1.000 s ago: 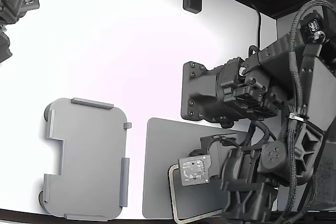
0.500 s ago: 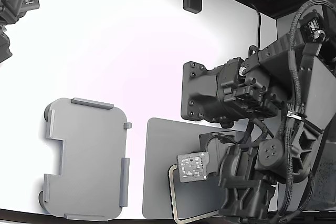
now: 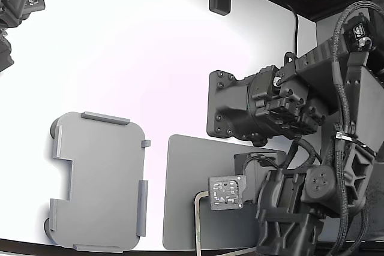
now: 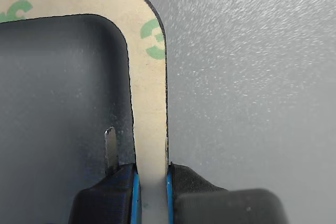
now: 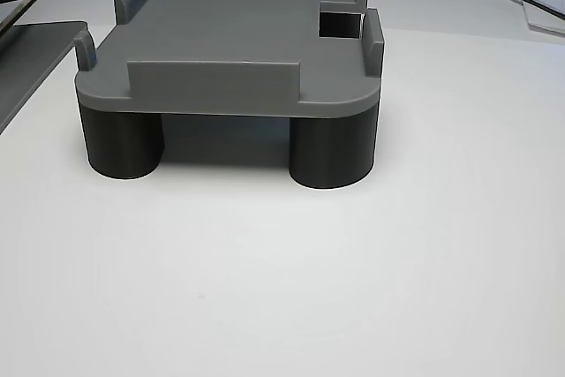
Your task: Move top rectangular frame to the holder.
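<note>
my jaws (image 4: 152, 192) are closed on one side strip of the top rectangular frame (image 4: 149, 98), blue-edged pads on either face of the strip, the strip running straight out from between them to a rounded corner with a green mark. frame is tilted or partly raised off the dark grey mat (image 3: 180, 196); in the exterior view one long side of it (image 3: 197, 220) shows, running down over the mat, with part of another side at the bottom. whether it is fully clear of the mat i cannot tell.

key relation: the holder (image 3: 99, 178) sits on the white worktop (image 3: 120, 58) just beside the mat, on the side away from my arm, nothing lying on it. its long axis looks roughly parallel to the frame's, so i judge the carry is mostly a sideways shift with little turning.

in the other view the holder (image 5: 238, 50) stands raised on dark round legs, edge tabs up; frame must come down inside those tabs.
</note>
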You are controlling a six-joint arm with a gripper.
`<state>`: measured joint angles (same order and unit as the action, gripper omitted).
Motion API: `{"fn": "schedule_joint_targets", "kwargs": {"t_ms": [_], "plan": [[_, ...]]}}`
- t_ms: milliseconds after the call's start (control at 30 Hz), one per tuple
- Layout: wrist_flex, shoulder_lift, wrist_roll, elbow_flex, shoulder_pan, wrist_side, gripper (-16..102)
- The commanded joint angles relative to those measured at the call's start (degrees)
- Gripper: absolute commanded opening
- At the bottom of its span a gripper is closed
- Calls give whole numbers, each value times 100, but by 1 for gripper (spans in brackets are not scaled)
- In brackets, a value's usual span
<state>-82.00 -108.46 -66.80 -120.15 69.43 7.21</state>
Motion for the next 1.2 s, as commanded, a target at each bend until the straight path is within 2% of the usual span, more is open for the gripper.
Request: {"fn": "schedule_joint_targets", "kwargs": {"t_ms": [0, 67, 267, 433, 633, 767, 967, 1067, 1167], "plan": [[-800, 88, -659, 1257, -158, 229, -11], [-1283, 272, -1292, 1995, -202, 492, -11], [-1187, -255, -2602, 2558, -888, 422, -11], [-958, -272, -3797, 2698, -1266, 791, -11], [-1037, 211, -4790, 2936, -1925, 1301, -11], [-896, 483, -5458, 3059, -2320, 1292, -11], [-949, 1345, -6100, 3955, -2900, 967, -10], [-1274, 2013, -6442, 4720, -3059, 738, -10], [-1274, 2215, -6548, 4825, -3208, 536, -11]]}}
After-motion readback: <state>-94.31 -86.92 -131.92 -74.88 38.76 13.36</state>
